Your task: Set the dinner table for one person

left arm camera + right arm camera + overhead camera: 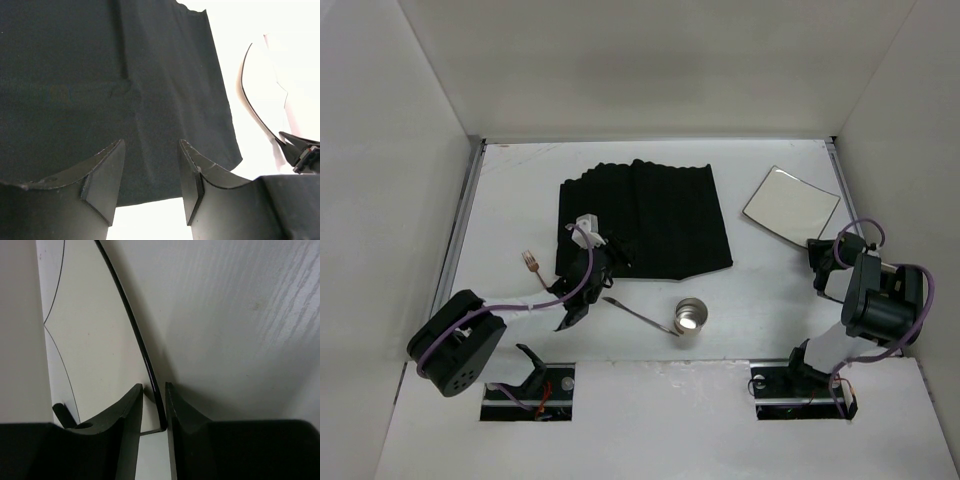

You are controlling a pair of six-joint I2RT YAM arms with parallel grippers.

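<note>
The white dinner table (515,205) holds a black placemat (645,215) at its middle and a square white plate (790,205) with a dark rim at the right. My left gripper (592,262) is open and empty over the placemat's near left edge; in the left wrist view the placemat (100,90) fills the space between and beyond the fingers (105,180). My right gripper (823,256) is at the plate's near corner. In the right wrist view its jaws stand close together about the plate's rim (145,365).
A fork (531,261) lies left of the placemat. A spoon (638,314) and a metal cup (692,316) sit in front of the placemat. Grey rails (460,220) and white walls bound the table on both sides.
</note>
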